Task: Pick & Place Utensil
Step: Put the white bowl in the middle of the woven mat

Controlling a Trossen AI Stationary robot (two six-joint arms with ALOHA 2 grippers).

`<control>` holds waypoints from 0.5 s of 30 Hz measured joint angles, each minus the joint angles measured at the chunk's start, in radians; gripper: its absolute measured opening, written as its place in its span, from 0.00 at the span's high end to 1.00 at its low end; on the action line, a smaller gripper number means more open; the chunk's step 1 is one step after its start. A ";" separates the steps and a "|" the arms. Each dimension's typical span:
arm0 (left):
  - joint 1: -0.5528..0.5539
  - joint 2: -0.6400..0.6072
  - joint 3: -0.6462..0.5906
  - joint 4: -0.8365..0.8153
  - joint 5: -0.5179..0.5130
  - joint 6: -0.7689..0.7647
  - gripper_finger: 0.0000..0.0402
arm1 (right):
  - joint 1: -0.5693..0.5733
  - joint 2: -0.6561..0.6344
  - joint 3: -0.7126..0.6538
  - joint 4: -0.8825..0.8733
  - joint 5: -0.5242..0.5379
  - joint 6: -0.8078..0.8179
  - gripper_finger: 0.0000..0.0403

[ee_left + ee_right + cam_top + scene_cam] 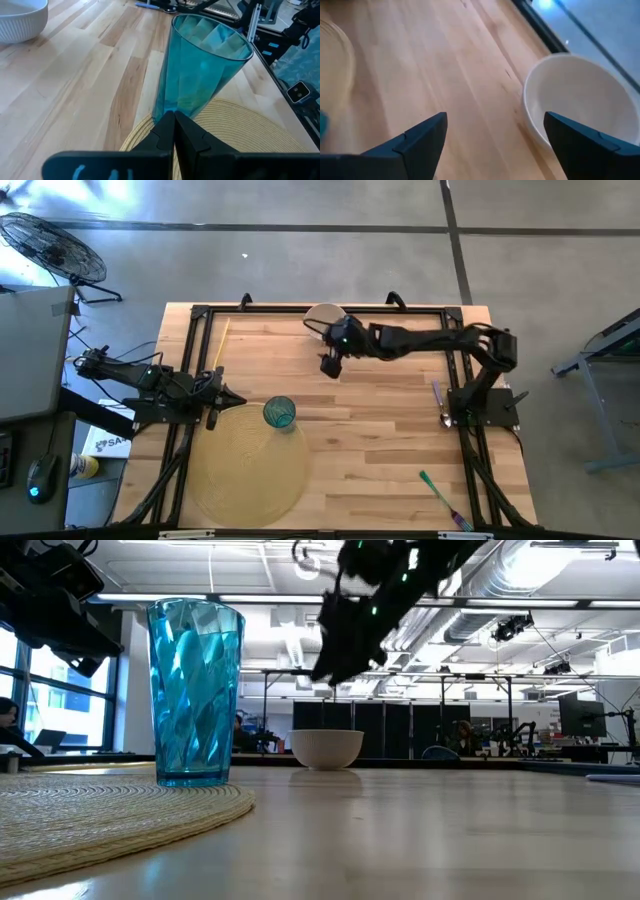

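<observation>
At the near right edge lies a green-handled utensil (438,496); farther back on the right, a purple-handled spoon (440,402) rests untouched. On the left, the round woven straw placemat (245,465) carries a faceted blue plastic tumbler (279,412), with the left gripper (226,398) closed just beside it. Far off, the right gripper (490,135), fingers wide apart and empty, hangs beside the white ceramic bowl (323,316). Judging by this, pickup hasn't begun; the right arm must reach back toward a utensil. Only the high view shows the utensils clearly.

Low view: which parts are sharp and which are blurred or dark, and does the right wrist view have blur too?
Low view: the blue tumbler and woven placemat are sharp; the right gripper is a dark backlit silhouette against bright ceiling lights. Right wrist view: the white bowl and wooden table look soft, but its own fingers are sharp.
</observation>
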 joint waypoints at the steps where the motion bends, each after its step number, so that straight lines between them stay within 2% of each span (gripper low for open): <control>1: 0.000 0.000 0.000 0.000 0.000 0.000 1.00 | -0.016 0.019 0.000 0.005 -0.016 -0.010 0.20; 15: 0.000 0.000 0.000 0.000 -0.014 0.003 1.00 | -0.123 0.176 -0.001 0.095 -0.061 -0.183 0.23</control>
